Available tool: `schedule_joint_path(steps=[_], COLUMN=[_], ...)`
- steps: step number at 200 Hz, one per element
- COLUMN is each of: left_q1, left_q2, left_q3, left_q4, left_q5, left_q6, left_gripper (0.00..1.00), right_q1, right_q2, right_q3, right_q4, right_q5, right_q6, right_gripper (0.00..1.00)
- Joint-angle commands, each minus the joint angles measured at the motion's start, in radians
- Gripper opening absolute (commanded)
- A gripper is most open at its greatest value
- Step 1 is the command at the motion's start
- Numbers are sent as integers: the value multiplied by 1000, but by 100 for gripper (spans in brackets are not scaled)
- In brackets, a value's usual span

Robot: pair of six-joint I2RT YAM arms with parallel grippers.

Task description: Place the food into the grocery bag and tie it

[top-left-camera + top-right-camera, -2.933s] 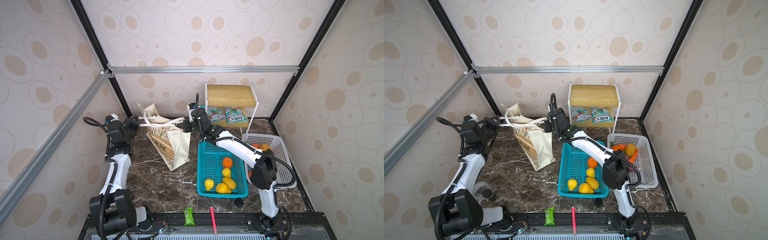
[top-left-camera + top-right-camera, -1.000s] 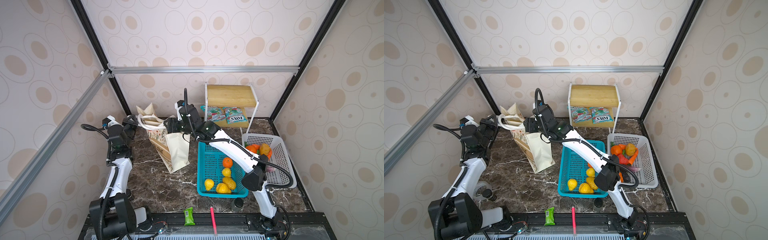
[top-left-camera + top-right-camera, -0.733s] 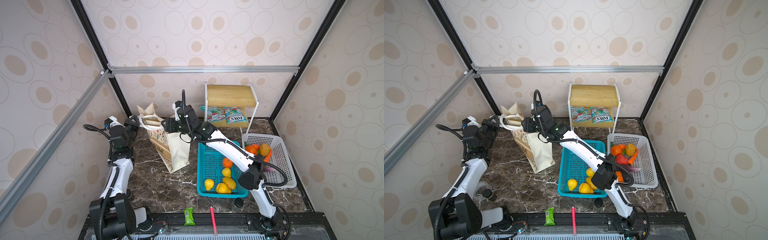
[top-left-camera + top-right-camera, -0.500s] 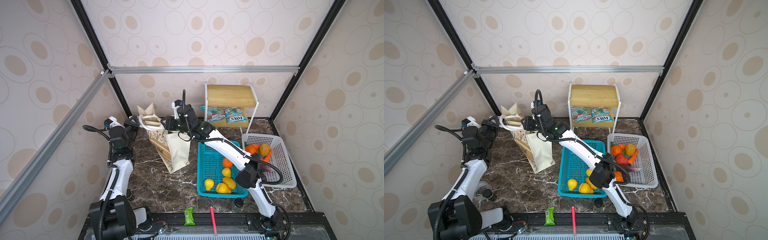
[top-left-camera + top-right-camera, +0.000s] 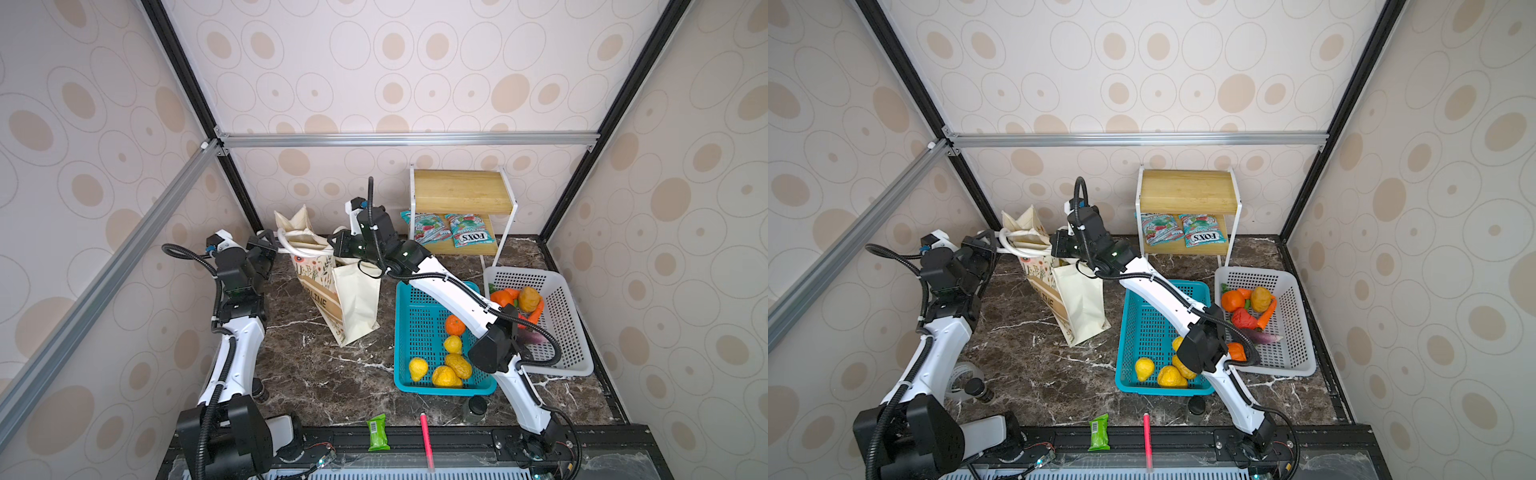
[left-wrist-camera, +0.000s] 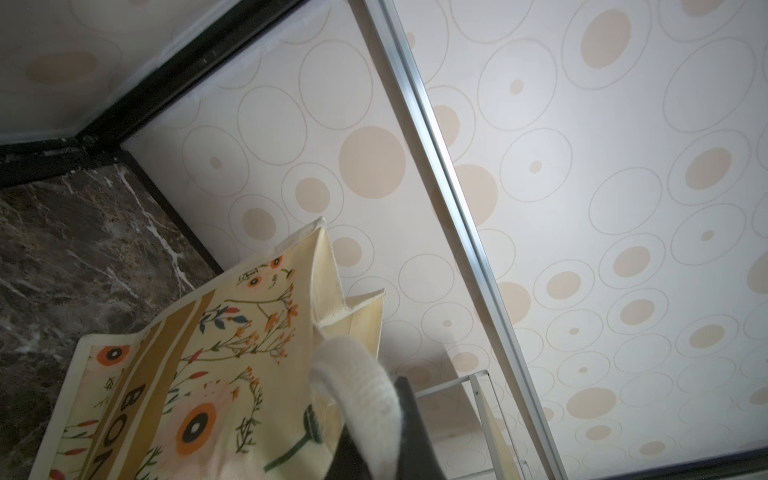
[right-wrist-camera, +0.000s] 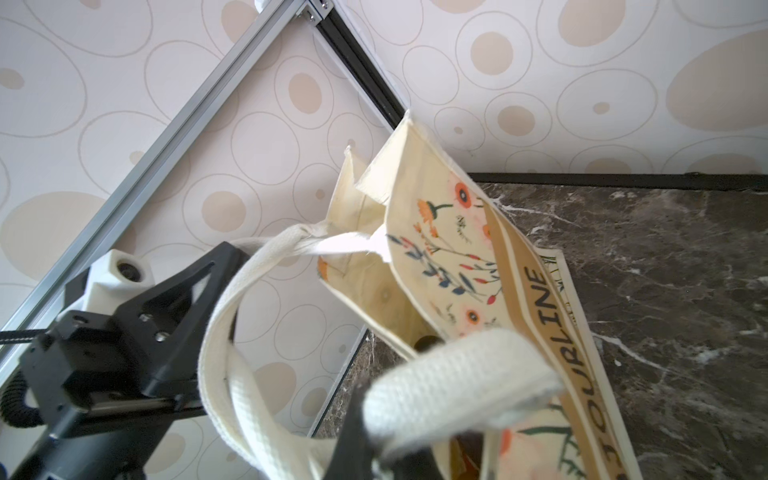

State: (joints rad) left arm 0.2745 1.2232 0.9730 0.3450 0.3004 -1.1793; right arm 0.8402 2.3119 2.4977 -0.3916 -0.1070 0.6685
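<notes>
Looks like the tying step: the bag (image 5: 351, 291) stands just left of centre, left gripper (image 5: 272, 247) and right gripper (image 5: 332, 249) each clamped on a white handle (image 5: 297, 250), so crossing those loops probably comes next.

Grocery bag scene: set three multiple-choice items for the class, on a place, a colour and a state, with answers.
1. Where on the rack do the teal packets lie? A top board B lower shelf C hung outside
2. What colour is the basket beside the grocery bag? A white B red C blue
3. The right tool is: A shut on a white strap B wide open C holding fruit
Answers: B, they sit under the wooden top; C, blue mesh; A, strap pinched in the right wrist view.
</notes>
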Motion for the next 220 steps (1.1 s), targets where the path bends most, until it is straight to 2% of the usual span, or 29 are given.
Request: schedule_joint_path(steps=[1, 33, 62, 80, 101, 121, 138, 149, 162, 182, 195, 208, 212, 216, 220], left_q1=[55, 125, 165, 169, 162, 126, 89, 74, 65, 65, 65, 65, 64, 64, 64], left_q2=[-2, -16, -25, -22, -1, 9, 9, 9, 11, 4, -10, -22, -26, -30, -34], left_q3=[93, 78, 67, 27, -12, -26, -30, -36, -43, -48, -45, -22, -10, 4, 17], left_q4=[-13, 12, 21, 59, 116, 128, 128, 145, 166, 172, 159, 113, 93, 61, 36], left_q5=[-52, -49, -50, -50, -13, -5, -9, -7, 14, 18, 6, 7, 9, 9, 7], left_q6=[25, -36, -68, -104, -123, -104, -86, -90, -101, -98, -83, -42, -22, 3, 29], left_gripper=[0, 0, 0, 0, 0, 0, 2, 9, 26, 30, 39, 59, 71, 93, 99], right_q1=[-92, -161, -168, -170, -166, -152, -126, -114, -110, -103, -98, -95, -95, -96, -96], right_q2=[-62, -100, -109, -108, -123, -132, -129, -124, -123, -150, -180, -216, -228, -241, -255], right_q3=[12, -50, -47, -51, -101, -116, -88, -63, -38, -64, -102, -145, -160, -174, -189], right_q4=[-41, -58, -112, -129, -92, -52, -50, -57, -77, -77, -70, -67, -66, -64, -64], right_q5=[20, 57, 206, 250, 233, 164, 130, 109, 62, 19, 4, -14, -27, -36, -45], right_q6=[-23, -36, -151, -190, -207, -242, -306, -338, -352, -360, -364, -363, -364, -366, -365], right_gripper=[0, 0, 0, 0, 0, 0, 6, 15, 32, 52, 55, 59, 60, 61, 62])
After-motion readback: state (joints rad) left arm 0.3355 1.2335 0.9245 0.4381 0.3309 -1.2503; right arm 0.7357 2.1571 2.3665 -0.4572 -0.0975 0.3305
